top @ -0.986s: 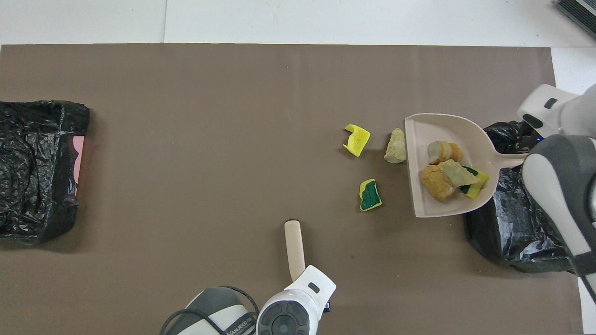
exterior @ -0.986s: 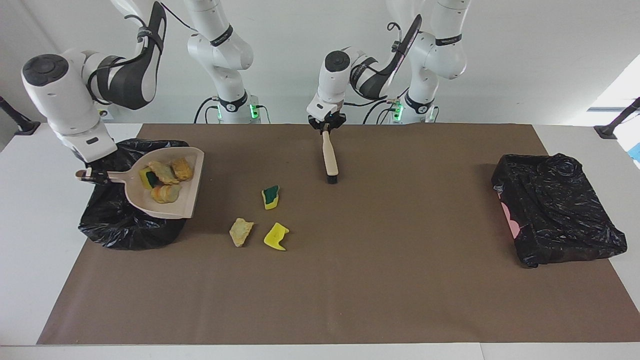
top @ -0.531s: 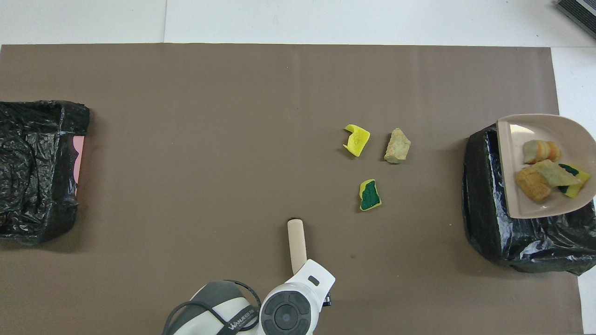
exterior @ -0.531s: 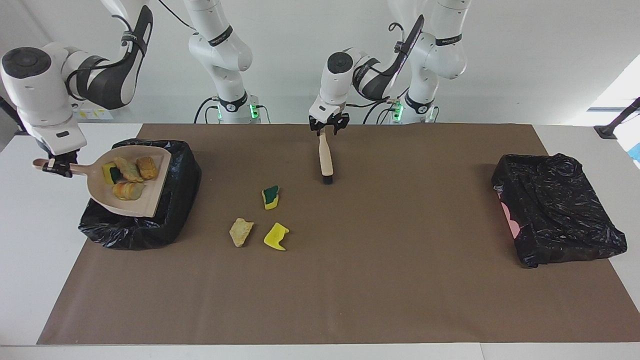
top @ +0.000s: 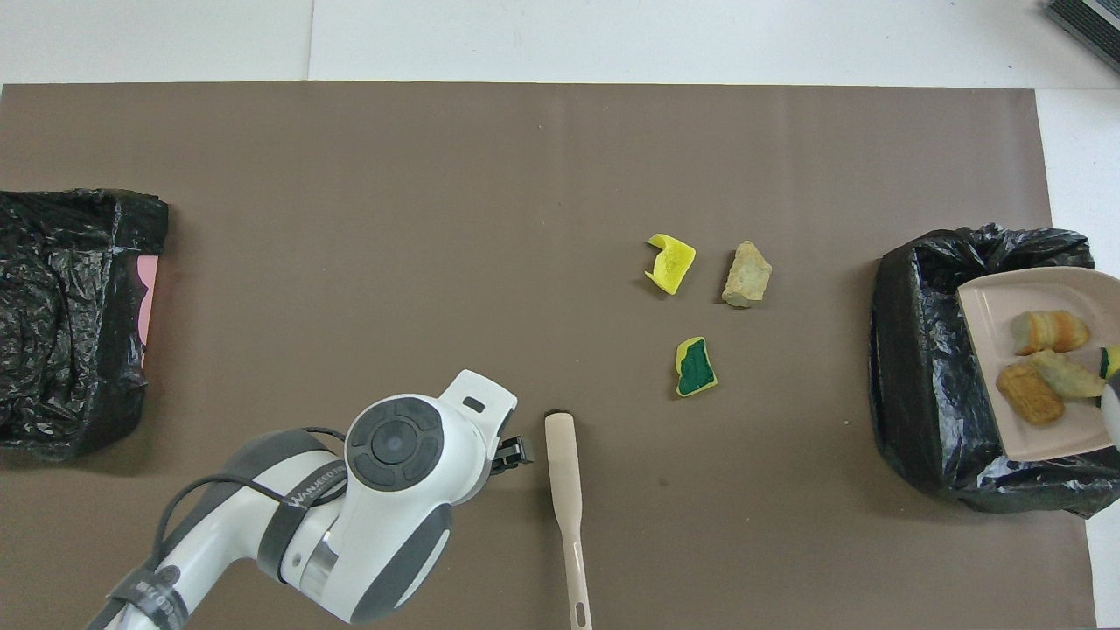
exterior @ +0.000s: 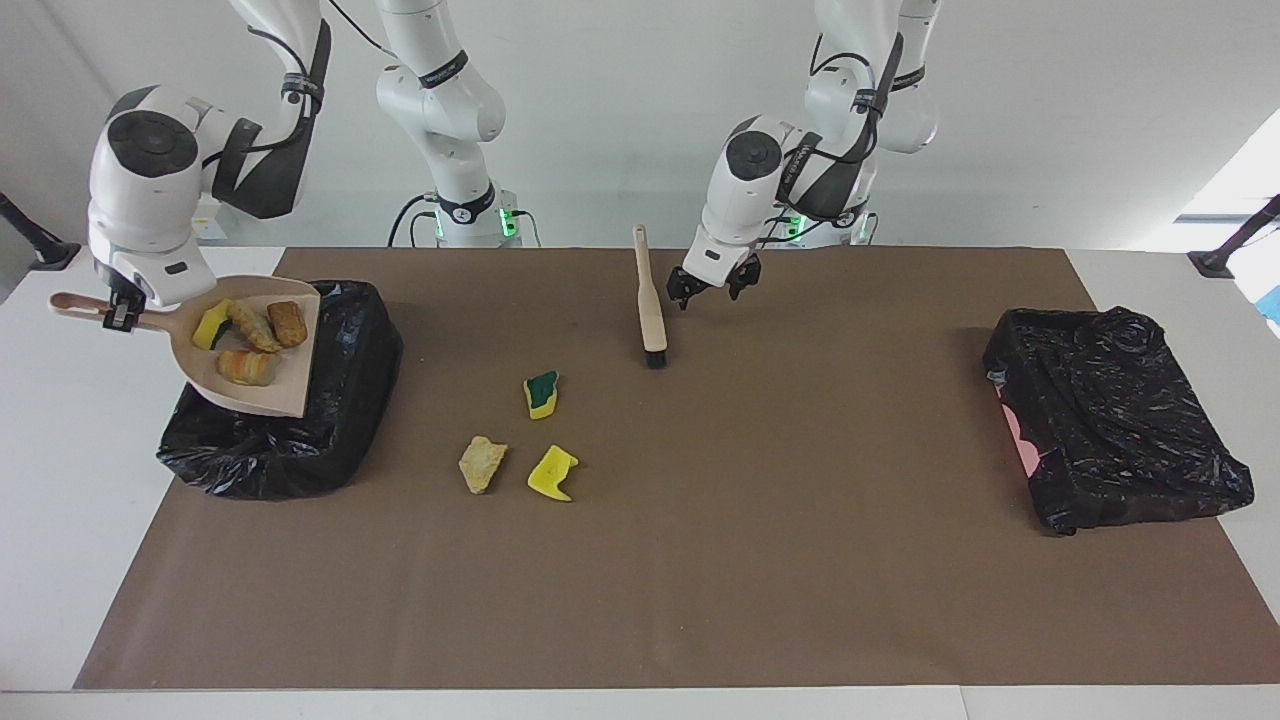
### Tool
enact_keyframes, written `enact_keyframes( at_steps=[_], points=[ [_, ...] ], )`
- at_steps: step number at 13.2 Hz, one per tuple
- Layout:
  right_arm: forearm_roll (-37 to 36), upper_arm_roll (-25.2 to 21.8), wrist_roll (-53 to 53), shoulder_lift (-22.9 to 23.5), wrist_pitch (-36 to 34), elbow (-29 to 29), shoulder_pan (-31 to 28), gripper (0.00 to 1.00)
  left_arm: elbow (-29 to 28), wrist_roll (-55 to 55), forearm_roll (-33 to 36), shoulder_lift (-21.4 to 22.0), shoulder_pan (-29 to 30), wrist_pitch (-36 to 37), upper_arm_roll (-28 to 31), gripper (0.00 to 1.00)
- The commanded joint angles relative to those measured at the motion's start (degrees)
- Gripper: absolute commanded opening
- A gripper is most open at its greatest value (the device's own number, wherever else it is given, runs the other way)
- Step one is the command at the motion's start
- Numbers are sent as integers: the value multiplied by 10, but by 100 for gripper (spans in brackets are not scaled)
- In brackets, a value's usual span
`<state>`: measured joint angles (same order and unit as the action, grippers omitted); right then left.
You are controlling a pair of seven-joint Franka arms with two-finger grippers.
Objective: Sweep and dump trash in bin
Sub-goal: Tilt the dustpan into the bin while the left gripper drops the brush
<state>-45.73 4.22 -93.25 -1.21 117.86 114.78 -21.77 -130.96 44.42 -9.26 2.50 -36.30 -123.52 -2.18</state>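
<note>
Facing view, read across from the right arm's end of the table. Right gripper [exterior: 118, 312] up over the table edge beside the bin [exterior: 345, 440], fingers clamped on the handle of the dustpan [exterior: 290, 385]. Pan held level over the bin's mouth. Four scraps lie in the pan [exterior: 247, 340]: a yellow piece with a green face, two brown chunks, one striped tan chunk.

Three scraps on the brown mat [exterior: 700, 580], all toward the left arm's end from the bin. Tan chunk [exterior: 482, 464] lies closest to the bin. Plain yellow piece [exterior: 552, 473] just beside it. Green-faced piece [exterior: 541, 393] sits nearer to the robots than those two, apart from both.

Brush [exterior: 648, 300] lies flat on the mat, toward the left arm's end from the bin, dark bristle end pointing away from the robots. Nothing holds it.

Left gripper [exterior: 714, 285] hangs just beside the brush handle, fingers spread apart and empty, clear of the handle.

Second black bag [exterior: 1115, 420] sits at the left arm's end of the mat, well apart from the bin, a pink patch showing at its side.
</note>
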Motion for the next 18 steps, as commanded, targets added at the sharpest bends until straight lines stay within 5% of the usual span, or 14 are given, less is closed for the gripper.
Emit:
enact_keyframes(
  at_steps=[1, 4, 12, 18],
  points=[
    [-73, 2, 94, -75, 18, 93, 11, 0, 6, -42, 26, 8, 61, 20, -5, 100],
    [-122, 2, 148, -112, 11, 120, 29, 0, 25, -110, 43, 8, 133, 41, -5, 100],
    [-134, -1, 70, -166, 13, 99, 2, 0, 55, -336, 43, 66, 304, 125, -5, 100],
    [-160, -2, 62, -168, 18, 93, 6, 0, 183, -419, 45, 69, 364, 255, -3, 100]
  ],
)
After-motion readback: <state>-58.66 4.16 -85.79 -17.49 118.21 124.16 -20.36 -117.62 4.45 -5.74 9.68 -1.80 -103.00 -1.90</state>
